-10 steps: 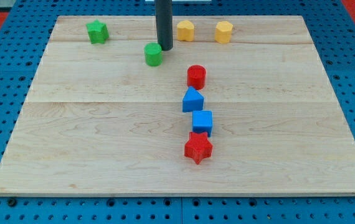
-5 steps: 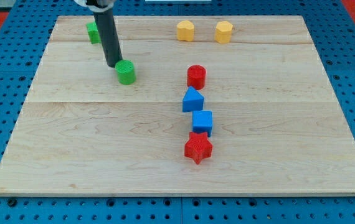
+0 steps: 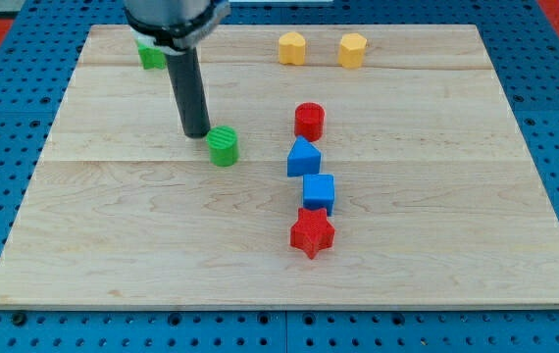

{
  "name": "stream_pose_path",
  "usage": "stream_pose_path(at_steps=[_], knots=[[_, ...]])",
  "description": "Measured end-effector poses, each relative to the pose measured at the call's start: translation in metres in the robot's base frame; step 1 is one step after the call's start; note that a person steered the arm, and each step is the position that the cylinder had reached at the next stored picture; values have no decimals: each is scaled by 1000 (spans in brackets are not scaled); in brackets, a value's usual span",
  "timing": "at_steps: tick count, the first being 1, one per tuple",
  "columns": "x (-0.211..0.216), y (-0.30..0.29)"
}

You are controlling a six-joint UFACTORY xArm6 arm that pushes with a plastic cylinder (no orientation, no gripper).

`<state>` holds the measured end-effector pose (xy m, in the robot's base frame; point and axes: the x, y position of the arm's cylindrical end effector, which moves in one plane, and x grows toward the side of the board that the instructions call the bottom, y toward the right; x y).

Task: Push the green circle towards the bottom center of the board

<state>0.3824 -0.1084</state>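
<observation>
Green is the star-like block (image 3: 148,55) at the view's top left, half hidden behind my dark rod. My tip (image 3: 197,132) stands just up-left of the green circle (image 3: 223,146), touching or nearly so; I have no claw, only this rod. The circle lies left of the middle of the light wooden board (image 3: 113,245). Right of it a red cylinder (image 3: 309,120), blue triangular block (image 3: 303,157), blue cube (image 3: 319,192) and red star (image 3: 311,232) form a column.

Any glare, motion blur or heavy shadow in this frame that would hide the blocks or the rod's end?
Camera view: even, soft lighting, no glare on the board; shadows are faint. My tip is sharp, just up-left of the green circle. Only the arm's head at the view's top looks slightly blurred, partly hiding the green block behind it.
</observation>
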Motion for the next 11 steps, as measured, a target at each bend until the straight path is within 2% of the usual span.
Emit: stream_pose_path(at_steps=[1, 2, 4, 5, 6, 7, 9, 11], knots=[[-14, 14], [12, 48], [94, 36], [114, 20], [92, -22], [124, -24], [134, 32], [160, 23]])
